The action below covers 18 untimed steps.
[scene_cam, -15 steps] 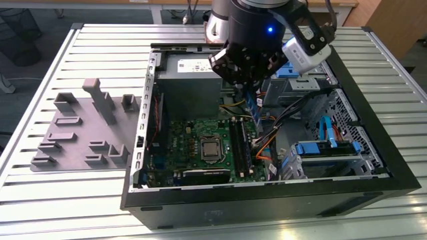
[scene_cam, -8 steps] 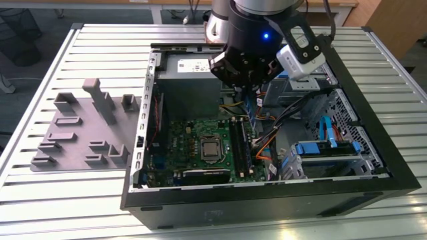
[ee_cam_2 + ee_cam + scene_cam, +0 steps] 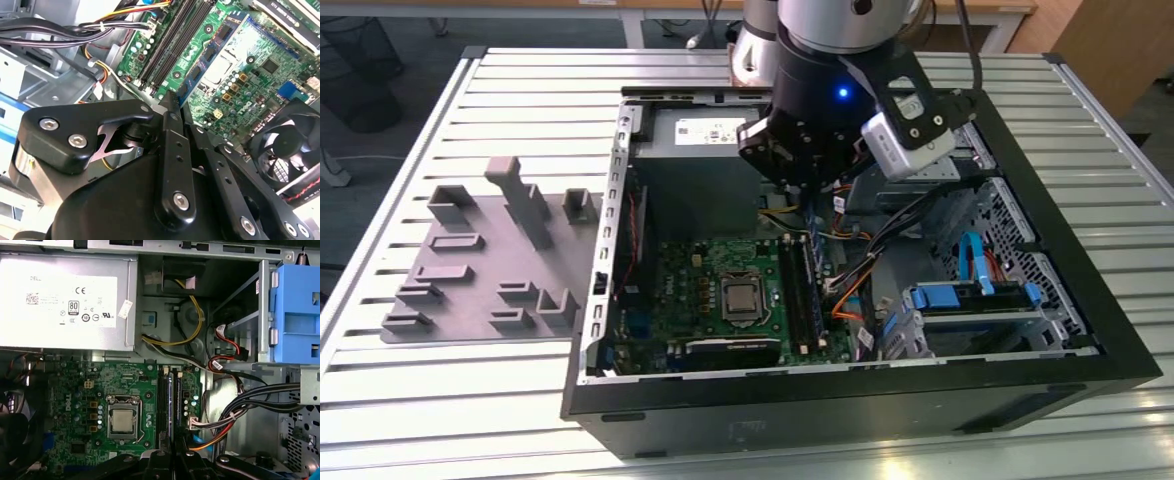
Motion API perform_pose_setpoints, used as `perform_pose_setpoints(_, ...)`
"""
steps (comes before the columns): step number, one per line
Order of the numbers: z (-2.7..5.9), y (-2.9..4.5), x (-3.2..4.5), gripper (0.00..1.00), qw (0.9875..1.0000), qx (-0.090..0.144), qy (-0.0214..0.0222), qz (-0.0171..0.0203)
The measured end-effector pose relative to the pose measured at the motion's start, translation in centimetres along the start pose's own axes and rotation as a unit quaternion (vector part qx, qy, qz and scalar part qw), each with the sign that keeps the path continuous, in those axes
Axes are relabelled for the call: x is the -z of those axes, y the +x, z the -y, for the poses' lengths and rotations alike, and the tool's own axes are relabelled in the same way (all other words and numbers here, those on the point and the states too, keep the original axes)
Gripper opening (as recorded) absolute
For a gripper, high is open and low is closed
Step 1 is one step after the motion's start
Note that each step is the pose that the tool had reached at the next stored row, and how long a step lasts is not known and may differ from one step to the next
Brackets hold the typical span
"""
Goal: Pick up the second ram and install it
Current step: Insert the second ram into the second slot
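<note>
- In the exterior view, the black robot hand (image 3: 807, 195) hangs inside the open black computer case (image 3: 854, 410). It is closed on the thin blue-green ram stick (image 3: 813, 235), which points down over the flat green motherboard (image 3: 707, 290). The grey plastic holder tray (image 3: 480, 270) lies on the ribbed metal surface (image 3: 454, 420), at the exterior view's left of the case.
- In the second wrist view, the hand (image 3: 172, 107) pinches the ram stick (image 3: 210, 60) by one end. The long black slot strips (image 3: 172, 42) run just beside it. I think the stick must line up straight with a slot and go down level.
- In the first wrist view, the ram stick (image 3: 172, 405) sits edge-on between the slot strips (image 3: 162, 400). A bundle of black cables (image 3: 250, 405) lies near and could catch the hand (image 3: 172, 457).
</note>
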State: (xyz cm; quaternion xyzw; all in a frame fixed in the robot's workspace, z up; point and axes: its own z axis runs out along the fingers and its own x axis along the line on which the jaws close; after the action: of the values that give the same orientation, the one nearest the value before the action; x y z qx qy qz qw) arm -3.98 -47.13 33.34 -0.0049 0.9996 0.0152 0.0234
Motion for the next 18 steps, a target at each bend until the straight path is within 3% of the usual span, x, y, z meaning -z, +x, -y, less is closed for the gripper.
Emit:
perform_pose_setpoints(2,0.01,0.0,-0.23,0.14,1.0,-0.002,0.0001,-0.0021)
perform_pose_setpoints(7,0.0,0.01,-0.27,0.14,1.0,-0.003,0.0001,-0.0027)
perform_pose_setpoints(11,-0.01,0.01,-0.71,0.14,0.9999,-0.004,0.0001,-0.0163)
perform_pose_setpoints(15,0.01,-0.13,-1.39,0.14,0.9997,-0.004,0.0,-0.0233)
perform_pose_setpoints(18,0.22,-0.28,-1.65,0.14,0.9995,-0.005,-0.0016,-0.0314)
